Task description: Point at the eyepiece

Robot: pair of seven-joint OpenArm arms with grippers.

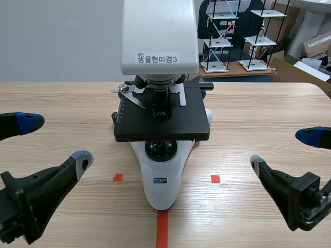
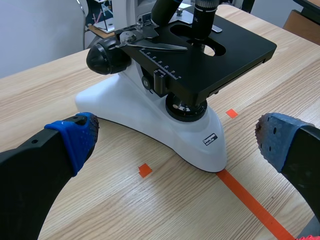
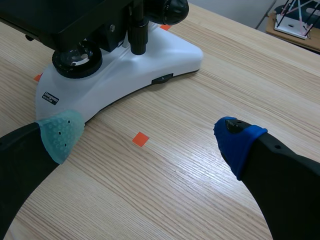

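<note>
Scene view, white microscope (image 1: 163, 181) with black stage (image 1: 191, 119), left pincer (image 1: 56, 140) wide, right pincer (image 1: 283, 149) wide.

- The microscope (image 1: 160, 36) runs straight off the top edge in the scene view, so the eyepiece can't be seen there. Both wrist views only catch its lower half, so no eyepiece in those either.
- The little base label (image 1: 160, 181) is too small to read in any view.
- Same goes for the numbers on the stage scale (image 2: 165, 67), way too tiny.
- The stick-frame models (image 1: 220, 36) at the back are just to the right of the microscope's head.
- The cardboard box (image 1: 318, 46) is chopped by the right edge, with its print cut off mid-word.
- For the left gripper (image 1: 56, 140) and right gripper (image 1: 285, 150), only the fingers and part of their mounts show. The arms run off the bottom corners.
</note>
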